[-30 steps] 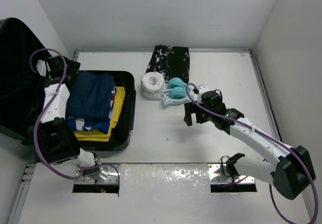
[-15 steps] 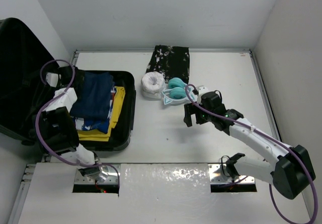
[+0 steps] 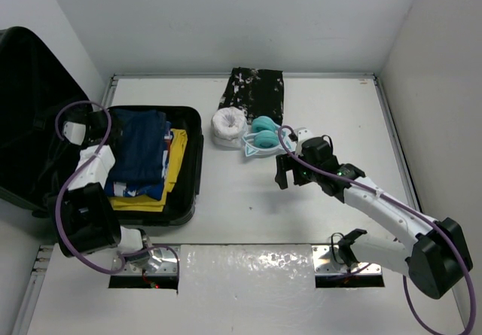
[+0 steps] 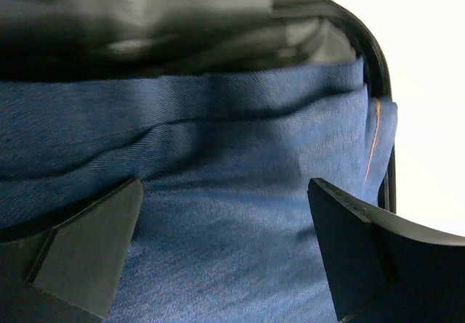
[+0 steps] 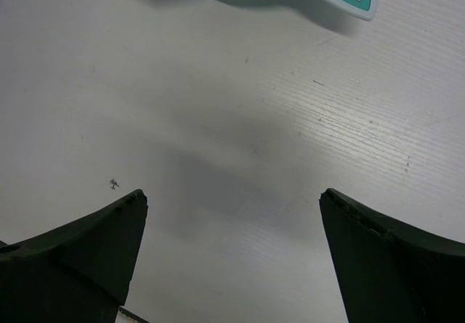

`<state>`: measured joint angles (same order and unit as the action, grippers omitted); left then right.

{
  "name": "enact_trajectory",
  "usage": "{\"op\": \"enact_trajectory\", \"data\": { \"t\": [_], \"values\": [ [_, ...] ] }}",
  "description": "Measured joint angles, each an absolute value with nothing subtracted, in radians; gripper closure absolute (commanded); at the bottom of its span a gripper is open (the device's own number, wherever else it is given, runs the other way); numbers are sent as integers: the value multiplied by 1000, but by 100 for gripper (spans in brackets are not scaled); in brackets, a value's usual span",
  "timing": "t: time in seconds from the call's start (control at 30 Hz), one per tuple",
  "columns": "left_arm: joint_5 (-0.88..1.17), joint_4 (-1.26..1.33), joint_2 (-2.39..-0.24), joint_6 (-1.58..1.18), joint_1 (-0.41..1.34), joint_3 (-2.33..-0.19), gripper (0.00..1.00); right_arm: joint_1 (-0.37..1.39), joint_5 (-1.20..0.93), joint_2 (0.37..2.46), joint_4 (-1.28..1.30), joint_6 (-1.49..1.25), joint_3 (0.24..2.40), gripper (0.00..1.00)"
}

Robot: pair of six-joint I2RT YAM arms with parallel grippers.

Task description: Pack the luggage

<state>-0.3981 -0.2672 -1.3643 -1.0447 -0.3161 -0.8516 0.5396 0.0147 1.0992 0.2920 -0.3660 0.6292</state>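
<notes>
the black luggage (image 3: 194, 171) lies open, lid raised, blue denim (image 3: 139, 147) atop yellow cloth (image 3: 178, 154) inside. the left claw (image 4: 225, 185) gapes over the denim, the right claw (image 5: 232, 192) over the table (image 3: 339, 109).

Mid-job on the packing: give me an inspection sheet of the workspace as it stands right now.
Surface: white table, bare between the things.
Job's things: luggage open, lid raised at left; folded navy clothes lie on a yellow garment inside.
Clutter: black patterned cloth, white roll and teal-and-white item, all outside the luggage.
Pincers: left pincer open over the navy clothes, holding nothing; right pincer open over bare table, just short of the teal-and-white item.
Cables: purple cable loops at the left wrist; a second purple lead runs along the right arm.
Surroundings: white walls; nothing else seen.
</notes>
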Motion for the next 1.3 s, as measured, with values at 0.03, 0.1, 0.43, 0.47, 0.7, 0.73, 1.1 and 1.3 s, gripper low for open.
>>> {"op": "enact_trajectory", "data": {
  "t": [0.03,0.1,0.43,0.47,0.7,0.73,1.1,1.3],
  "values": [
    [-380,-282,-1373,-1017,-316,-869,3,540,15,1098,292,-366,628,1],
    [-342,-310,-1391,-966,-316,-912,3,539,15,1098,292,-366,628,1],
    [-102,-322,-1387,-801,-217,-1164,3,539,14,1113,291,-366,628,1],
    [-81,-305,-1388,-796,-204,-1184,2,539,14,1115,291,-366,628,1],
    [-146,-301,-1520,-817,-178,-1217,2,539,6,1142,284,-366,628,1],
    [-152,-300,-1553,-820,-178,-1204,2,539,2,1146,284,-366,628,1],
    [-156,-275,-1637,-824,-164,-1142,0,518,-4,1172,305,-359,696,1],
    [-184,-460,-1454,-801,-164,-1180,0,341,-25,1359,266,-402,984,1]
  ]
}}
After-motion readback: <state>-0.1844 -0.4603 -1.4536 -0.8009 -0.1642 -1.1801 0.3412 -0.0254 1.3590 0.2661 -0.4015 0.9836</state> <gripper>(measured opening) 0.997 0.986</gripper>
